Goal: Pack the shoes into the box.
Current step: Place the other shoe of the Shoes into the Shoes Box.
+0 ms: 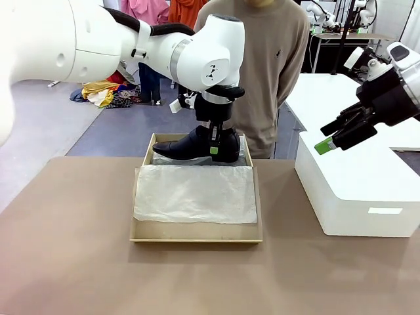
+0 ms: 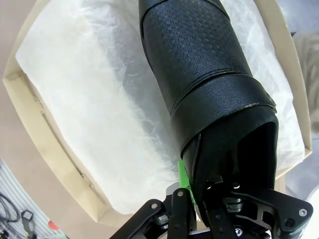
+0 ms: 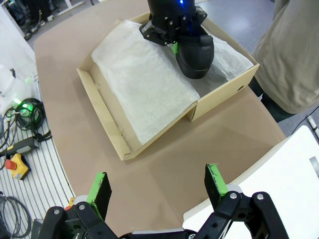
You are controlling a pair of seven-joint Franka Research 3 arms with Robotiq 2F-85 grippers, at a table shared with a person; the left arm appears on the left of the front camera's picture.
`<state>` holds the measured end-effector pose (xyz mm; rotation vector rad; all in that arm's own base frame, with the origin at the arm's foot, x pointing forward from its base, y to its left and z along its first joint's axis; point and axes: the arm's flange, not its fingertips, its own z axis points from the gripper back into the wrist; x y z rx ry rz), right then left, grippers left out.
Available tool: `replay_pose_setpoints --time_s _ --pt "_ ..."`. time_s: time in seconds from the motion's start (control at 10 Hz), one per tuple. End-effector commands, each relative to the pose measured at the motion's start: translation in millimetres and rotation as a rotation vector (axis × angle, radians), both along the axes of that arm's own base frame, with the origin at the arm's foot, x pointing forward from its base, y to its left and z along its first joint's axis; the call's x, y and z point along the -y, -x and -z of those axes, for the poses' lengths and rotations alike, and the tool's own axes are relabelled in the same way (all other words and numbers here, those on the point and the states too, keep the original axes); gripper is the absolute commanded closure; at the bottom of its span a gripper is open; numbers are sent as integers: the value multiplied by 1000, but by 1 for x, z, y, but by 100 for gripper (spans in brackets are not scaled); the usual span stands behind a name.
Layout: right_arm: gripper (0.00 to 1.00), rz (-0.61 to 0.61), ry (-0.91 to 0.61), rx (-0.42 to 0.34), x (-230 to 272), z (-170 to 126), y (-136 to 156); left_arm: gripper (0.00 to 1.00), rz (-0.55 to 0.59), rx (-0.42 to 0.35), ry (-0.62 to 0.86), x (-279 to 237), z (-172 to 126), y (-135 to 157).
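Observation:
One glossy black shoe hangs over the far half of the tan box, toe toward picture left, just above white tissue paper. My left gripper comes down from above and is shut on the shoe's heel rim. In the left wrist view the shoe runs away from my left gripper, one green pad outside the heel. The right wrist view has the shoe over the box, whose flat lid lies open toward me under the tissue. My right gripper hangs open and empty off to the right.
A large white box stands on the table's right side, under my right gripper. A person stands at the far edge just behind the shoebox. Bare brown tabletop lies left of and in front of the box.

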<state>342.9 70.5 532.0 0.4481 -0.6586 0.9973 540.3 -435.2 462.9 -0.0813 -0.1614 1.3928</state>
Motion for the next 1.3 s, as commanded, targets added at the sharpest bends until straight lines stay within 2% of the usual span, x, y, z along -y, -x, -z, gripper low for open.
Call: replay_pose_setpoints --time_s 0.0,0.7,1.2 --pt "0 -12 -18 4 0 0 -1 100 -74 -2 9 -3 1 3" --pt "0 -12 -18 4 0 0 -1 100 -62 -23 28 11 24 -5" --pt "0 -12 -18 4 0 0 -1 100 -77 -92 40 7 35 -9"
